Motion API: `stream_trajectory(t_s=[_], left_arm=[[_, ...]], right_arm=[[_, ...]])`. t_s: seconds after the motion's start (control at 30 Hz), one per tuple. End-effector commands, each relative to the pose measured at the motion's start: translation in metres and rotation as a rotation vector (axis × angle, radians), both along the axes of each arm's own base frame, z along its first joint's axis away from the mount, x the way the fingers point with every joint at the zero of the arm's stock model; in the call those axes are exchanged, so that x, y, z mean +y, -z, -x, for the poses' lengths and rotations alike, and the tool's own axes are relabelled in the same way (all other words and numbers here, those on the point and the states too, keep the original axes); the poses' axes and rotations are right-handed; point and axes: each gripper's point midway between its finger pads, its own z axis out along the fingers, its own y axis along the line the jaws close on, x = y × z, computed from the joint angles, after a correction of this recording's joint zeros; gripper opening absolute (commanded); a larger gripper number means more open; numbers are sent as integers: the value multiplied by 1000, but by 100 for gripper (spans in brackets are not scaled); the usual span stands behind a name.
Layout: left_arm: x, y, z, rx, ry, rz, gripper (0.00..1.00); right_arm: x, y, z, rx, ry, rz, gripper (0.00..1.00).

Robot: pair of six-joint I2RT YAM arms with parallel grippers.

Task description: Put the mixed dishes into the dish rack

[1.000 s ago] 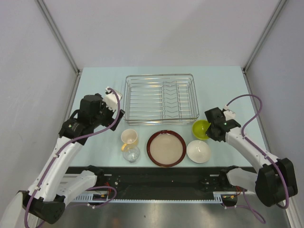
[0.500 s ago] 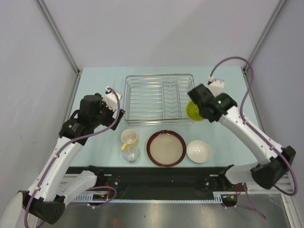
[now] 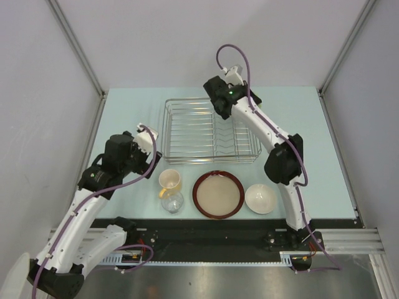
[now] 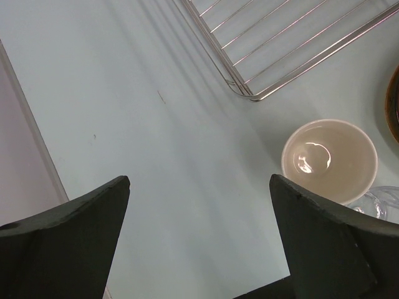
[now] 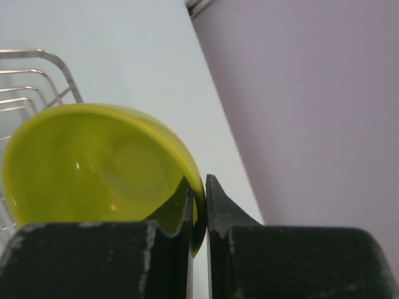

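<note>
My right gripper (image 5: 198, 180) is shut on the rim of the small lime-green bowl (image 5: 93, 165), held tilted beside the dish rack's wire edge (image 5: 43, 68). From above, the right wrist (image 3: 227, 94) hangs over the far side of the silver dish rack (image 3: 187, 131) and hides the bowl. My left gripper (image 4: 199, 180) stands open over bare table, left of the rack's near-left corner (image 4: 249, 93). The cream-yellow mug (image 3: 169, 180), the clear glass (image 3: 172, 202), the red-brown dish (image 3: 198, 194) with the beige plate (image 3: 217, 193) in it, and the white bowl (image 3: 260, 198) sit in front of the rack.
The mug (image 4: 329, 161) and the glass (image 4: 381, 200) lie right of my left fingers. The right arm's elbow (image 3: 283, 159) hangs just right of the rack's near-right corner. Grey walls enclose the table on three sides, and a black rail (image 3: 212, 233) runs along the near edge.
The right arm lifted the lime-green bowl from the table right of the rack and swung it left to the rack's far side. The left arm drew slightly nearer.
</note>
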Motion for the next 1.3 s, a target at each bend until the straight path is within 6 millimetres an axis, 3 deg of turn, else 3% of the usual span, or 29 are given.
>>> stream_trajectory(t_s=[0.0, 0.17, 0.4, 0.67, 0.9, 1.27], left_arm=[[0, -2, -5, -26, -19, 18, 100], [1, 2, -4, -16, -20, 13, 100], [6, 3, -4, -17, -28, 0, 100], [8, 5, -3, -15, -34, -4, 100], [9, 9, -4, -9, -39, -2, 100], [11, 9, -5, -8, -45, -3, 100]], right_arm=[[-7, -47, -15, -118, 80, 161, 0], [7, -41, -31, -116, 69, 205, 0], [23, 3, -44, -61, 39, 254, 0], [22, 50, -50, 5, 25, 280, 0], [12, 71, -50, 43, 34, 296, 0], [19, 105, -57, 80, 3, 282, 0]])
